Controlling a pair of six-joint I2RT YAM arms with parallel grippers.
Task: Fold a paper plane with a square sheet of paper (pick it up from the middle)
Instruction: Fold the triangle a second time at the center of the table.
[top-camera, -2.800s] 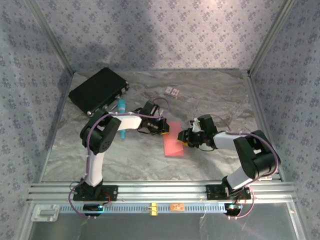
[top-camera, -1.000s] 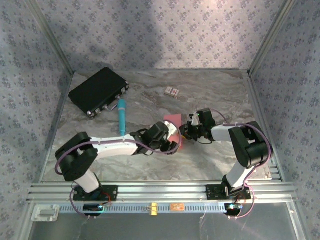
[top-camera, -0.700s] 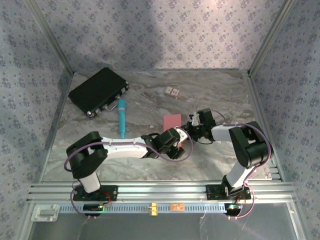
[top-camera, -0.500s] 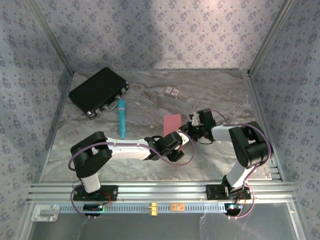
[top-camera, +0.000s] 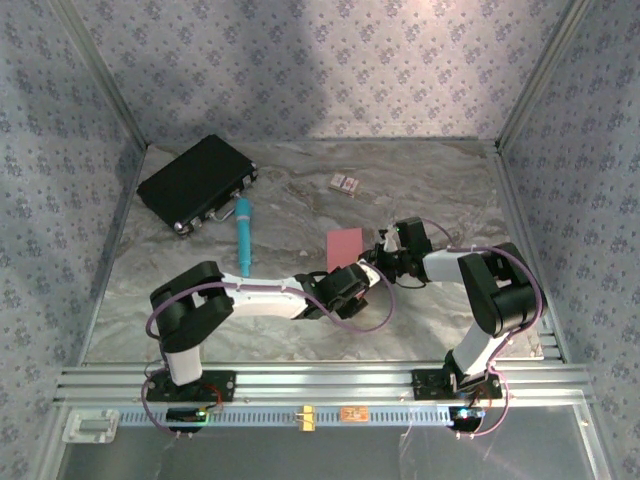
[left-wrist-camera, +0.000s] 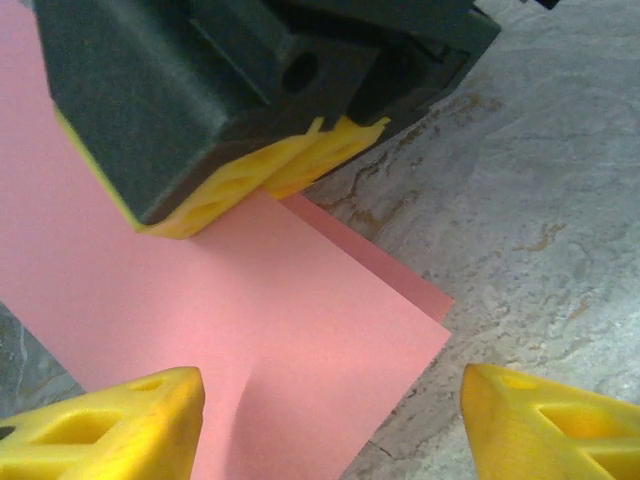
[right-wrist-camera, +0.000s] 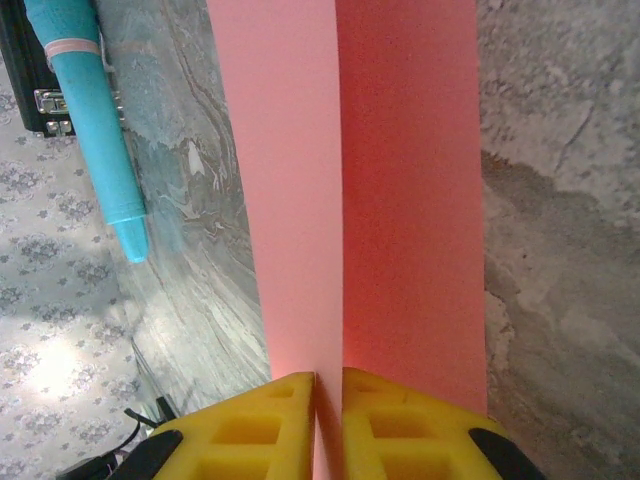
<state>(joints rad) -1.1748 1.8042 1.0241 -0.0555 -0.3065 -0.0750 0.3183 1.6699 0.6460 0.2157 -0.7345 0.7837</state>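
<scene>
Pink square sheet of paper (top-camera: 343, 245) right of teal marker (top-camera: 242, 236), apparently folded once — two layers show. Its edge clenched in right gripper (right-wrist-camera: 328, 380); left gripper (left-wrist-camera: 330, 415) spread wide over corner, grasping nothing. Nose, wing folds not yet made.

Bare surface (top-camera: 450, 190) far right, case (top-camera: 197, 182) and marker (top-camera: 243, 235) crowd far left, left hand (left-wrist-camera: 330, 420) and right hand (right-wrist-camera: 328, 410) close together mid-surface
</scene>
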